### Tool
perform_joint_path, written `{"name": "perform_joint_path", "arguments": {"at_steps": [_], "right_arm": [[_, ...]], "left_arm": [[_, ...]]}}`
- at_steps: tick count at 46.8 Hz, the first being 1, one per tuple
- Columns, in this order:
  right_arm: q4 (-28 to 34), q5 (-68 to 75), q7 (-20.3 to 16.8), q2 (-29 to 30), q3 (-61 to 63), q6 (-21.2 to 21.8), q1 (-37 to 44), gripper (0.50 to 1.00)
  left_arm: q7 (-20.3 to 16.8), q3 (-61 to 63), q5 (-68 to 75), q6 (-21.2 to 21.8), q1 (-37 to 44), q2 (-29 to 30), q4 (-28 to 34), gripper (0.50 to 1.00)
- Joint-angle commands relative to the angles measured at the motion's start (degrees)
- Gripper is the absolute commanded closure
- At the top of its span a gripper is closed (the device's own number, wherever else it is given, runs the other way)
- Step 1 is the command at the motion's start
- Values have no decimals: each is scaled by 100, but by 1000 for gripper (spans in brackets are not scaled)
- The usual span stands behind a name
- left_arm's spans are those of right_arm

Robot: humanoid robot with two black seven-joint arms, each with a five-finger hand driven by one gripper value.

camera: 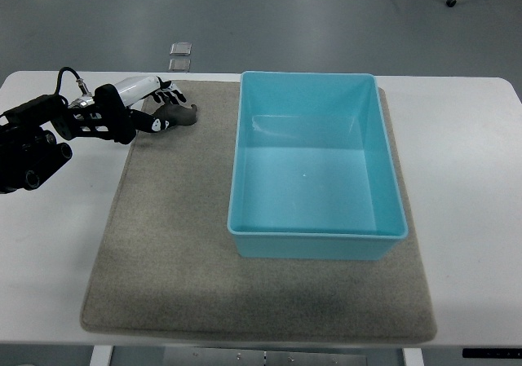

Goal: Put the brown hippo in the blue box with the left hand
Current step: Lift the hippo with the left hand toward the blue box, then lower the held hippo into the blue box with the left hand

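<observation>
The black and silver left hand (159, 105) reaches in from the left edge of the white counter (473, 178). Its fingers (170, 97) curl around the small brown toy hippo (181, 116), which sits at the far left corner of the grey fuzzy mat (171, 244). The hippo pokes out just past the fingertips. The big, empty light-blue plastic box (314, 240) sits on the mat, off to the right of the hippo.

You saw a grey mat (171, 244) lying on the white counter (465, 178) (two small clear squares (180, 55) sat just beyond its far edge).
</observation>
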Motion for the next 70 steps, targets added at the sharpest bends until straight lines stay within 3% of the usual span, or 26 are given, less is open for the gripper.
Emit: {"name": "perform_joint_path", "arguments": {"at_steps": [1, 5, 44, 70], "right_arm": [[5, 0, 2, 0, 0, -1, 0, 564], [-4, 0, 2, 0, 0, -1, 0, 564], [-4, 0, 2, 0, 0, -1, 0, 564], [5, 0, 2, 0, 0, -1, 0, 564]], "left_arm": [[-1, 48, 0, 10, 1, -14, 40, 941], [-1, 128, 0, 10, 1, -23, 49, 1000], [-9, -48, -193, 10, -649, 38, -109, 1000], [35, 5, -229, 19, -992, -269, -1929, 1000]]}}
